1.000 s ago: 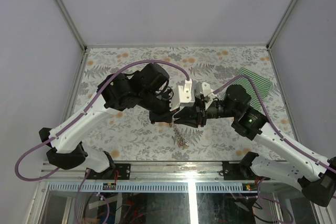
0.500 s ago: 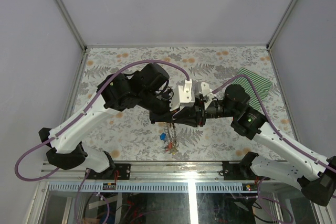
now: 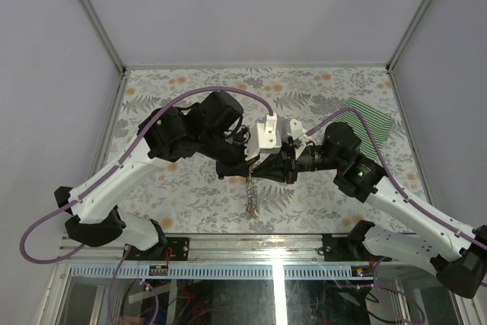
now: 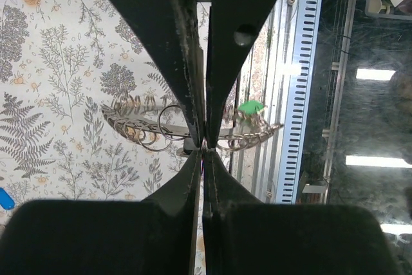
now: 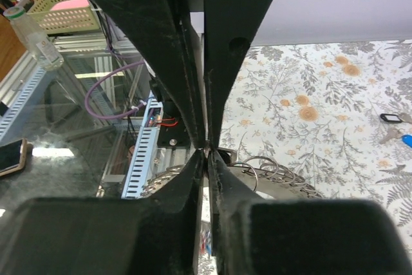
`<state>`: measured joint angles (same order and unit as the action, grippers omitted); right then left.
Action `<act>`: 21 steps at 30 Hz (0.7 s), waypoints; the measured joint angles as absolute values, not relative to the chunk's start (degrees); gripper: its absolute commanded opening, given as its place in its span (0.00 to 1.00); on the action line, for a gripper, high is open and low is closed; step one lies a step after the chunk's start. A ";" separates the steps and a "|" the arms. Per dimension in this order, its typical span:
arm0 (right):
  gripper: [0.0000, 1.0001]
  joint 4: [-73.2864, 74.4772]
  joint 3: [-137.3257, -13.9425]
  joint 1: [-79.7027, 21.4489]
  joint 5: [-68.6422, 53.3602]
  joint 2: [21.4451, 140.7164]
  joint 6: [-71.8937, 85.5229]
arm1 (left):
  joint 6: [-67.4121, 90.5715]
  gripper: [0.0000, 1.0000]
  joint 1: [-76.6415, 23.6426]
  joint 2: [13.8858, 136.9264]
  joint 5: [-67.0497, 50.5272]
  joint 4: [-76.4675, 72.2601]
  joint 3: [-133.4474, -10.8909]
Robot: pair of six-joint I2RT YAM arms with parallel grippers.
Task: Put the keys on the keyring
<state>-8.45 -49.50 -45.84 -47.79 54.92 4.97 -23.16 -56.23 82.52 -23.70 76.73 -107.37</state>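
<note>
Grey metal keyring, strung with small split rings and a green-headed key, hangs edge-on above the floral bench, mid-scene towards the near edge. Left tool is clenched on it. The right tool has its jaws pressed together beside it, grip unclear.

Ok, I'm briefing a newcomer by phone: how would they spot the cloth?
Take the floral-print table and look to its far right corner. The cloth lies there: green with straight white stripes, unlike the leafy print around it.
</note>
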 measured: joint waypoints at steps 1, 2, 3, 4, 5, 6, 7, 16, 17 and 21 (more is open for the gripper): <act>0.00 -8.45 -49.50 -45.87 -47.83 54.92 4.86 | -23.14 0.00 -56.23 82.43 -23.51 76.66 -107.35; 0.00 -8.47 -49.50 -45.87 -47.97 54.92 4.78 | -22.98 0.00 -56.23 82.35 -23.31 76.55 -107.35; 0.00 -8.47 -49.50 -45.84 -48.01 54.92 4.82 | -22.92 0.00 -56.23 82.24 -23.27 76.42 -107.28; 0.00 -8.49 -49.50 -45.84 -48.05 54.89 4.82 | -22.83 0.00 -56.23 82.00 -23.16 76.20 -107.11; 0.00 -8.58 -49.50 -45.84 -48.03 54.85 4.84 | -22.79 0.00 -56.23 81.78 -23.14 75.92 -106.87; 0.00 -8.69 -49.50 -45.87 -47.90 54.76 4.97 | -22.74 0.01 -56.23 81.38 -23.14 75.42 -106.41; 0.00 -8.71 -49.50 -45.84 -47.68 54.54 5.21 | -22.70 0.02 -56.23 80.82 -23.16 74.56 -105.78; 0.00 -8.05 -49.74 -45.84 -46.11 49.95 6.96 | -20.82 0.27 -56.25 68.31 -24.99 61.65 -94.43; 0.00 -7.97 -49.98 -45.84 -46.06 49.56 7.14 | -20.45 0.29 -56.27 66.28 -25.32 59.68 -92.71; 0.00 -7.68 -51.79 -45.84 -46.06 49.04 7.84 | -18.61 0.32 -56.27 59.51 -26.70 51.20 -85.62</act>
<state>-7.68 -51.79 -45.84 -46.06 49.04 7.84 -18.61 -56.27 59.51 -26.70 51.20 -85.62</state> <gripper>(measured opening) 0.011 0.301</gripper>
